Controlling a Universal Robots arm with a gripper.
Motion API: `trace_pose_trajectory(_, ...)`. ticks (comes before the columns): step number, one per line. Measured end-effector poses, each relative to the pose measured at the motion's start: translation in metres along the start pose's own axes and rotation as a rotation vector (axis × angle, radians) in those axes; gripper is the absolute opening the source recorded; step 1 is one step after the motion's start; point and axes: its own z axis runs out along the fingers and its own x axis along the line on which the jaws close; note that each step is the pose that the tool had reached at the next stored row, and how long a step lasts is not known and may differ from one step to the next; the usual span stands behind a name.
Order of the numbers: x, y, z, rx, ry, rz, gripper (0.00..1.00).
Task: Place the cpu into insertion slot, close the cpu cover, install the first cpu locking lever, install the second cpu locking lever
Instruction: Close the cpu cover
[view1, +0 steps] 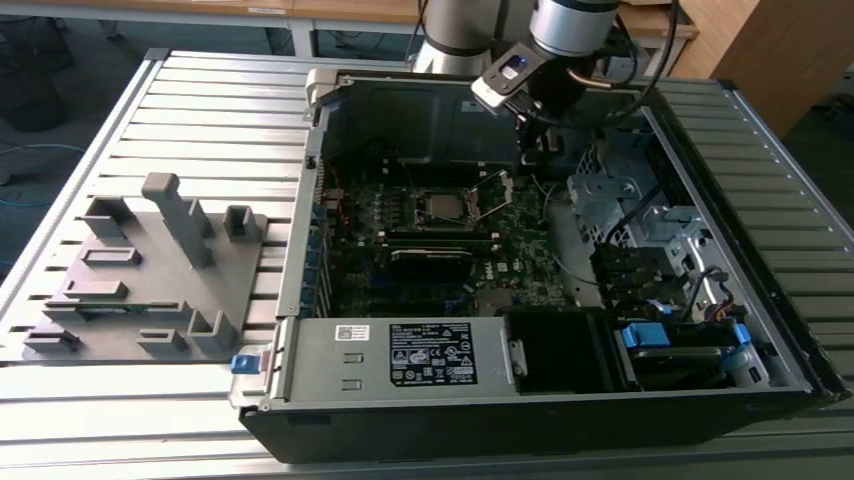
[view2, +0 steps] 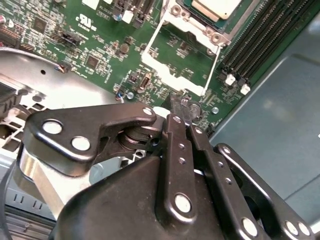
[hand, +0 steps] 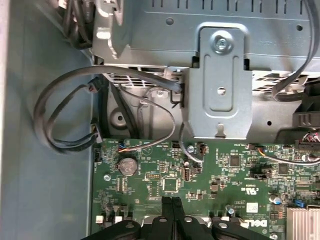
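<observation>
The cpu lies flat, silver top up, in the insertion slot on the green motherboard. The cpu cover, a thin silver frame with a cut-out centre, stands swung open beside the slot. My gripper is shut, its black fingers pressed together. The tips sit right at the cover's free edge; they do not pinch it. In the exterior view my gripper hangs inside the case on the side of the slot toward the exterior view's right.
The open computer case lies on a slatted metal table. Memory slots run beside the socket. A coin battery, grey cables and a metal drive bracket crowd the board's edge. A grey fixture stands at the exterior view's left.
</observation>
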Motion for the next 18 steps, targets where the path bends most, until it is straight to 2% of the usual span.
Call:
trace_pose_trajectory(6, -0.0019, 0.0003, 0.0014, 0.0000, 0.0002, 0.000, 0.11)
trace_pose_trajectory(13, -0.0018, 0.0020, 0.0086, -0.0001, 0.0001, 0.000, 0.11)
trace_pose_trajectory(18, -0.0018, 0.0041, 0.0115, 0.0000, 0.0001, 0.000, 0.11)
